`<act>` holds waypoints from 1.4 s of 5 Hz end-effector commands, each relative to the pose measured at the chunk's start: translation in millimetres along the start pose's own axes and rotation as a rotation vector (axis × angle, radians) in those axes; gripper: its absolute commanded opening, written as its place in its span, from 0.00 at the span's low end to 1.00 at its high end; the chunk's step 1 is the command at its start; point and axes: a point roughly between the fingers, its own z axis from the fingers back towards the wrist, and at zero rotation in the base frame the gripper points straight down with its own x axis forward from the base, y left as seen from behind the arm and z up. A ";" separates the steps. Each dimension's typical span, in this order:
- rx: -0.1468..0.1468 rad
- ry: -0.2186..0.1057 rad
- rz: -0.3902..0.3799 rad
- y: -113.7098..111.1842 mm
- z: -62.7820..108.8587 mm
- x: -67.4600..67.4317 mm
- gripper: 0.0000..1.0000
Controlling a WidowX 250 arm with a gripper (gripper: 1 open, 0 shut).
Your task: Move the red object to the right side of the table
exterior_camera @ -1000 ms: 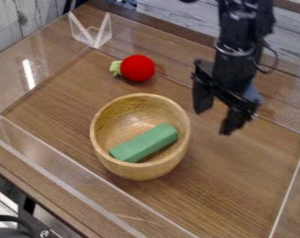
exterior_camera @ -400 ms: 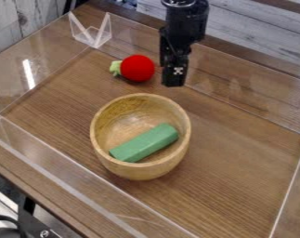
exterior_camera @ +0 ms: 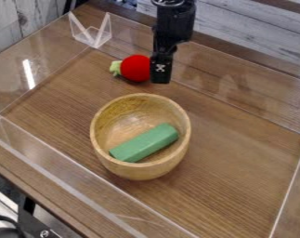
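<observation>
The red object (exterior_camera: 137, 66), a small red ball with a green stub on its left, lies on the table (exterior_camera: 245, 125) toward the back, left of centre. My gripper (exterior_camera: 160, 76) points straight down right beside the ball's right side, close to the tabletop. It is turned edge-on to the camera, so its dark fingers (exterior_camera: 161, 65) overlap. The jaws stand open and nothing is held. Whether a finger touches the ball cannot be told.
A wooden bowl (exterior_camera: 104, 119) holding a green block (exterior_camera: 145, 143) sits just in front of the ball. Clear acrylic walls (exterior_camera: 41, 158) edge the table, and a clear folded stand (exterior_camera: 90, 30) is at the back left. Bare wood lies to the right.
My gripper has moved left across the table from the right of the bowl to beside the red ball. It rolled so the fingers now line up edge-on. The ball has not moved.
</observation>
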 end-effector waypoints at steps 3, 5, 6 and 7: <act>0.075 0.004 -0.098 61.8 37.8 -51.5 1.00; 0.068 -0.009 -0.304 63.3 29.4 -36.3 0.00; 0.063 -0.017 -0.386 68.5 25.4 -33.3 1.00; 0.053 -0.022 -0.478 67.8 22.1 -34.7 1.00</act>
